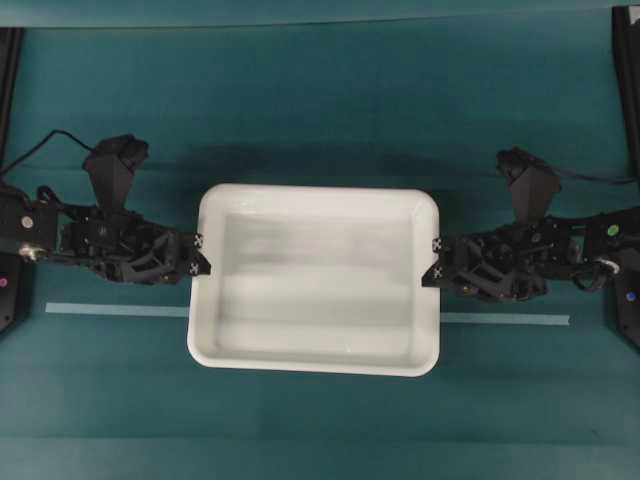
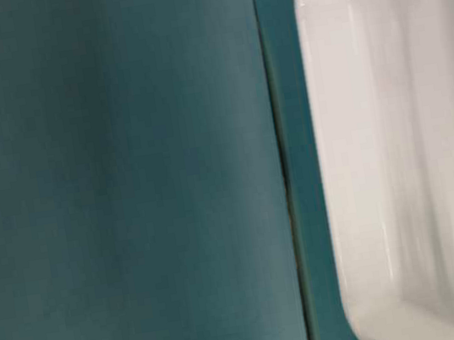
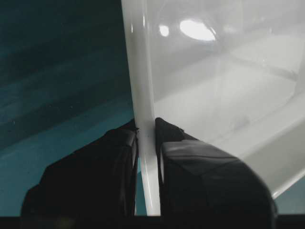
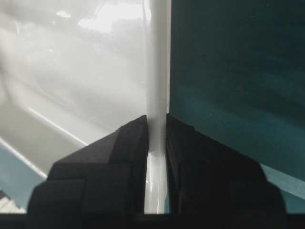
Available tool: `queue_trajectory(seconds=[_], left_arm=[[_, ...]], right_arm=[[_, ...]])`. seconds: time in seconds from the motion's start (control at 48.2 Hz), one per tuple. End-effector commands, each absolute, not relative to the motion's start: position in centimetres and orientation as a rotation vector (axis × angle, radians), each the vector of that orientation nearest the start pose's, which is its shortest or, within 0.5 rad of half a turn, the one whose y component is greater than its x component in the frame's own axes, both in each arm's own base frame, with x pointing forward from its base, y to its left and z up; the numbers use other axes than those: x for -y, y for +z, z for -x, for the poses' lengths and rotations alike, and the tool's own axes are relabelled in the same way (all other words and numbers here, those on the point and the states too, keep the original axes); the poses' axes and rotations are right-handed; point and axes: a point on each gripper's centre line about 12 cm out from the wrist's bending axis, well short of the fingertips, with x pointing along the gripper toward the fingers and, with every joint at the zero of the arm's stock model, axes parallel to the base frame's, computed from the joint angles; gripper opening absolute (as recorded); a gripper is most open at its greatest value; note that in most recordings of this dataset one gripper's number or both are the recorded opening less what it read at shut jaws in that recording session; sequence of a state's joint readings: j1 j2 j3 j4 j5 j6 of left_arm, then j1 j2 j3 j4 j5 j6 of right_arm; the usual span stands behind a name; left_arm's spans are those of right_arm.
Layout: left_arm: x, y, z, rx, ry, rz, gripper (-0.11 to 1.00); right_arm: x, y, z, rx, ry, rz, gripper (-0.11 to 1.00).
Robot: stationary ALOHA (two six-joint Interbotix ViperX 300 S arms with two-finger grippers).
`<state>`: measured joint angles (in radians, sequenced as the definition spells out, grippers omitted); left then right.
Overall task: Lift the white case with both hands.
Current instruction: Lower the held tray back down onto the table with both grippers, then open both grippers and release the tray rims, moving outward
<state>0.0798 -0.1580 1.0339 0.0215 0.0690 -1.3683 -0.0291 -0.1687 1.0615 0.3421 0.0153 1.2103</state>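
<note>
In the overhead view the left pincer (image 1: 203,255) sits at the left edge of the white case (image 1: 315,285), its black fingers clamped on the case's left rim just above mid-height of the frame. The arm behind it runs off the left border, so its base is cut off. The case fills the centre of this view, a shallow rectangular tray with rounded corners and a plain bottom that looks slightly blurred. A thin pale tape strip (image 1: 115,309) lies across the teal counter (image 1: 320,110) in the lower half; its middle stretch is hidden behind the case and it reappears on the right. The right pincer (image 1: 432,262) grips the right rim opposite the left one, and its arm leaves the frame at the right border.

The table-level view shows only teal surface on the left, a dark seam running top to bottom, and a part of the case (image 2: 411,142) at the right edge; no pincer can be made out there beyond tiny dark specks at the top and bottom edges.

In the left wrist view two black fingers (image 3: 95,176) pinch the thin white rim (image 3: 143,119) between them, narrow, with the case wall rising to the right. In the right wrist view the fingers (image 4: 209,176) likewise close tight on the rim (image 4: 157,71). Whether the case bottom touches the counter cannot be told.
</note>
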Motion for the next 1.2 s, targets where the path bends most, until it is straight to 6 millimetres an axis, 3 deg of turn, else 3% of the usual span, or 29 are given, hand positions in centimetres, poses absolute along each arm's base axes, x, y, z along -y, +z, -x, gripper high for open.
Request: queue_trajectory(seconds=[0.0, 0.684, 0.788, 1.016, 1.078, 1.182], left_arm=[[-2.2, 9.3, -26.6, -0.796, 0.738, 1.258, 0.07], [-2.2, 9.4, -26.8, -0.766, 0.779, 1.345, 0.09], [-2.2, 9.5, -26.9, -0.760, 0.773, 1.346, 0.24], [-2.1, 9.9, -27.0, -0.749, 0.761, 1.348, 0.86], [-2.2, 10.0, -27.0, -0.744, 0.758, 1.348, 0.91], [-2.1, 10.2, -26.9, -0.740, 0.751, 1.348, 0.88]], right_arm=[[0.6, 8.9, -26.0, -0.756, -0.770, -1.435, 0.10], [1.2, 9.1, -26.2, -0.730, -0.784, -1.455, 0.13], [1.2, 9.3, -26.4, -0.720, -0.777, -1.457, 0.30], [1.3, 9.9, -26.8, -0.703, -0.759, -1.460, 0.82], [1.3, 10.1, -26.8, -0.697, -0.750, -1.459, 0.88], [1.3, 10.6, -26.8, -0.683, -0.737, -1.463, 0.89]])
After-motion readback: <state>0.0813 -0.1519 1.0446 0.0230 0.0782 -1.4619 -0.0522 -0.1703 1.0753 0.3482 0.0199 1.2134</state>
